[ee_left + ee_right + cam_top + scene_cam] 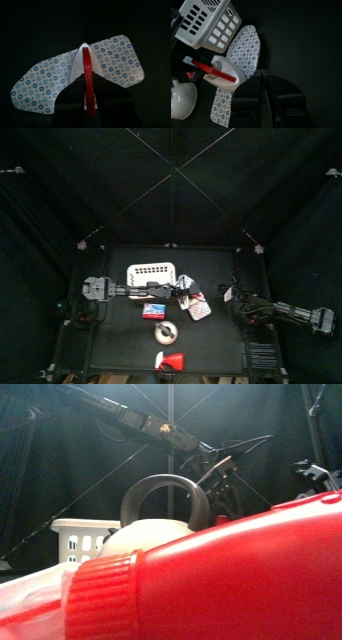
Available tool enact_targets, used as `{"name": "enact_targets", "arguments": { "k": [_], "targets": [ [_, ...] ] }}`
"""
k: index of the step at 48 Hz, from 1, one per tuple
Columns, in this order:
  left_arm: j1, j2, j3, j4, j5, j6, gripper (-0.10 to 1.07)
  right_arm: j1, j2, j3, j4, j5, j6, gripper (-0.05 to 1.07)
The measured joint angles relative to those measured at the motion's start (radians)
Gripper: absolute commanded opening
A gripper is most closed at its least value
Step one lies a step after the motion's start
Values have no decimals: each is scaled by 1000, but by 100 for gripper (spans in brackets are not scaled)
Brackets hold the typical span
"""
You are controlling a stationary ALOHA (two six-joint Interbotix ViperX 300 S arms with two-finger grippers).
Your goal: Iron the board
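1. My left tool is clenched on the red handle of a small white iron. The handle stands edge-on between the two jaws.
2. The iron's nose points away from the tool, and the board lies directly under it. The board's dotted cover spreads out to both sides of the handle.
3. From above, the board sits on the surface near its middle. It is just beside the white basket, toward 4 o'clock from it.
4. I judge its long axis runs roughly 11 to 5 o'clock, so my strokes should follow that line.
5. The left arm is the nearer one. The right arm rests at 3 o'clock, apart from the board.
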Motion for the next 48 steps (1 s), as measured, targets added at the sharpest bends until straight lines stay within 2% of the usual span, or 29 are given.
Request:
{"name": "enact_targets", "arguments": {
  "k": [10, 19, 48],
  "targets": [
    [-61, 12, -25, -8, -6, -2, 46, 0, 0, 0, 0, 0, 0, 46],
    [-78, 49, -41, -18, -8, -2, 46, 0, 0, 0, 0, 0, 0, 46],
    [-61, 75, -58, -26, -11, -2, 46, 0, 0, 0, 0, -5, 0, 46]
  ]
}}
